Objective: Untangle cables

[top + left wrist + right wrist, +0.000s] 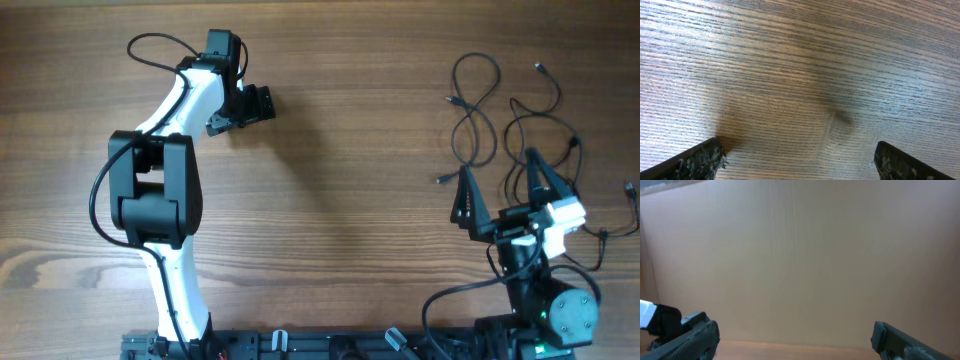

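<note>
Left gripper (247,107) and right gripper (497,163) jaws are hanging released, empty; cables (471,116) are lying, seemingly tangled, near worktop's (360,200) far-right corner.

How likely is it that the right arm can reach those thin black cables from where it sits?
Probably yes: the right gripper hangs open by the near edge of the cables, and nothing on the wooden table blocks the way.

Wooden table (340,200), thin black cables (470,113)
</note>
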